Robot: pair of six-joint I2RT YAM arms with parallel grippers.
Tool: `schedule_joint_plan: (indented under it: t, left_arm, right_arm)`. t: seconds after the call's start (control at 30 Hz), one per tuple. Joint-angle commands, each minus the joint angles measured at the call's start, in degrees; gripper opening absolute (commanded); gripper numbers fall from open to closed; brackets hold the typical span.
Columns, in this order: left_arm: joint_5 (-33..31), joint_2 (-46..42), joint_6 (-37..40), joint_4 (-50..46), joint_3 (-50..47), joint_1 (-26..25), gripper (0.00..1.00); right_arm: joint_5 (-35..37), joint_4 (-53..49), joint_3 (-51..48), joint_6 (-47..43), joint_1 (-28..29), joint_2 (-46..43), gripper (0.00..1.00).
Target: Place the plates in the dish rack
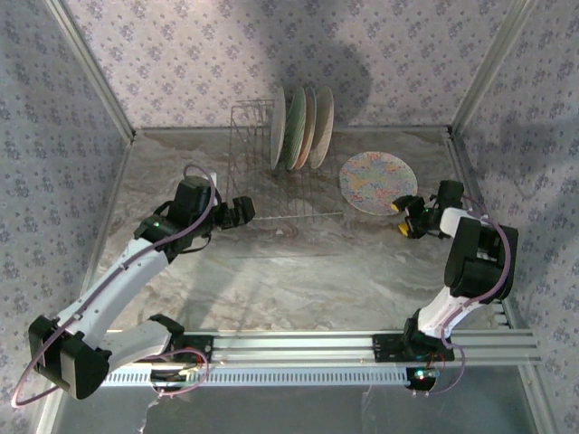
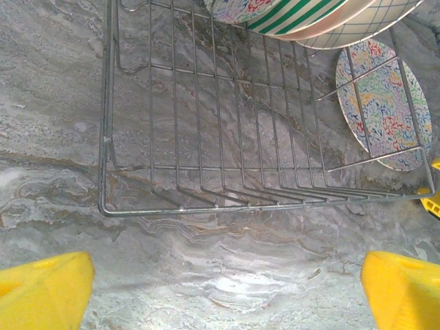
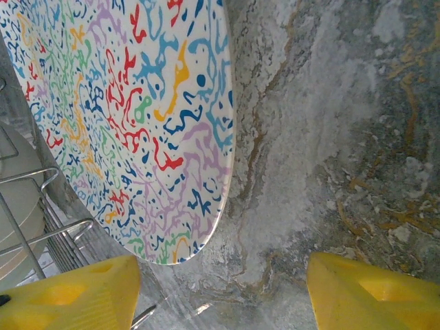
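Observation:
Four plates (image 1: pixel 303 127) stand on edge in the back right of the dish rack (image 1: pixel 262 203). From the left wrist I see the rack's front rail (image 2: pixel 261 199) and the green-white striped plate (image 2: pixel 295 14) above it. A multicoloured mosaic plate (image 1: pixel 378 182) lies flat on the table right of the rack. My left gripper (image 1: pixel 242 211) hovers open at the rack's front edge, empty, with bare table between its fingers (image 2: pixel 41 292). My right gripper (image 1: pixel 404 217) is open just at the mosaic plate's (image 3: pixel 124 117) near right rim, holding nothing; its left finger (image 3: pixel 69 295) is above the rim.
The marble-patterned table (image 1: pixel 298 271) is walled in by patterned panels at the back and both sides. The rack's wires (image 3: pixel 41 234) lie close to the left of the flat plate. Open table lies in front of the rack and between the arms.

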Motion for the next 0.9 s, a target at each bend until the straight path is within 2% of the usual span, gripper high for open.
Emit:
schedule_joint_plan:
  t: [0.0,0.3,0.87]
  left_arm:
    - [0.6,0.1,1.0,0.6,2.6,0.2,0.99]
    - [0.7,0.2,1.1,0.4,3.0,0.2,0.99]
    - [-0.2,-0.6,1.1,-0.1,2.5,0.3,0.99]
  right_arm:
    - [0.8,-1.3,1.1,1.2,-0.5,0.4,0.67]
    - [1.3,0.4,2.5,3.3,0.1,1.2,0.60]
    - [2.4,3.1,6.0,6.7,2.1,7.0,0.54]
